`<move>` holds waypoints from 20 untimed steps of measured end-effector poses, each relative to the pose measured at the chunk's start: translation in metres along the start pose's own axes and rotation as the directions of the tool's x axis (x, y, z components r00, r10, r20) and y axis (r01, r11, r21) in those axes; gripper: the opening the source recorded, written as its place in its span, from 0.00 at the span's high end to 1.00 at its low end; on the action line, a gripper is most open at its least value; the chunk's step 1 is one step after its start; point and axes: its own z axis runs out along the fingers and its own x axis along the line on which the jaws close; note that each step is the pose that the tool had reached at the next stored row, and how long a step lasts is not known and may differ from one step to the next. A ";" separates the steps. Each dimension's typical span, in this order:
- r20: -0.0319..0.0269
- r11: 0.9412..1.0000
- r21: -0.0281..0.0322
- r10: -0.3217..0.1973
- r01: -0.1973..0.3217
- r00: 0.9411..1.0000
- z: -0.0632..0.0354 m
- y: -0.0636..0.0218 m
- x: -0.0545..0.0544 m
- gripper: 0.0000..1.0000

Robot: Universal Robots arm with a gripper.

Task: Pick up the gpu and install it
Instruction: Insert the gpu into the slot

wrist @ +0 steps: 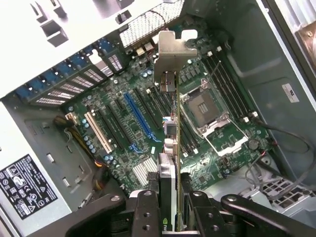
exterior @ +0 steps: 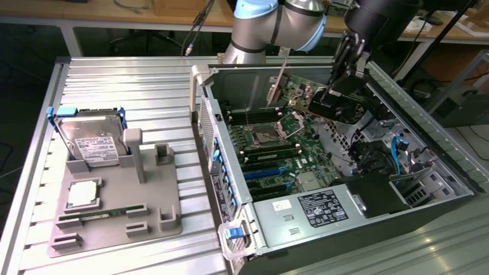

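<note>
The gpu [exterior: 338, 106], a dark card with a black cooler face and a silver end bracket [exterior: 273, 87], hangs tilted inside the open computer case, above the motherboard [exterior: 271, 146]. My gripper [exterior: 345, 80] comes down from above and is shut on the card's far end. In the wrist view the gpu [wrist: 170, 143] runs edge-on away from my gripper [wrist: 171, 210], whose black fingers [wrist: 146, 210] clamp it from both sides. Its bracket [wrist: 170, 52] points toward the case's rear slots. The blue expansion slot [wrist: 139, 116] lies below and to one side of the card, apart from it.
The case wall [exterior: 221, 172] stands between the motherboard and a grey fixture [exterior: 157, 217] at the exterior view's left. The fixture holds a hard drive [exterior: 91, 143], a small silver part [exterior: 82, 195] and a green RAM stick [exterior: 101, 214]. Cables [exterior: 397, 152] and a power supply [exterior: 321, 207] occupy the case's near end.
</note>
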 end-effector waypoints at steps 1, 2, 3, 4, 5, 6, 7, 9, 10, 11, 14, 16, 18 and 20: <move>0.000 1.000 0.000 -0.013 0.013 1.000 0.0000 0.0000 0.000 0.73; -0.001 1.000 -0.001 -0.028 0.028 1.000 0.0000 0.0000 0.000 0.73; -0.002 0.999 -0.002 -0.043 0.043 0.999 0.0000 0.0000 0.000 0.73; -0.002 0.998 -0.002 -0.059 0.059 0.998 0.0000 0.0000 0.000 0.73; -0.003 0.997 -0.003 -0.075 0.075 0.997 0.0000 0.0000 0.000 0.73; -0.003 0.996 -0.003 -0.091 0.091 0.996 0.0000 0.0000 0.000 0.73; -0.004 0.994 -0.004 -0.112 0.112 0.994 0.0000 0.0000 0.000 0.73; -0.006 0.986 -0.007 -0.169 0.169 0.986 0.0000 0.0000 0.000 0.73; -0.006 0.983 -0.007 -0.185 0.185 0.983 0.0000 0.0000 0.000 0.73; -0.007 0.980 -0.008 -0.200 0.200 0.980 0.0000 0.0000 0.000 0.73; -0.009 0.961 -0.011 -0.276 0.276 0.961 0.0000 0.0000 0.000 0.73; -0.010 0.951 -0.013 -0.310 0.310 0.951 0.0000 0.0000 0.000 0.73; -0.010 0.938 -0.015 -0.345 0.345 0.938 0.0000 0.0000 0.000 0.73; -0.011 0.928 -0.016 -0.373 0.373 0.928 0.0000 0.0000 0.000 0.73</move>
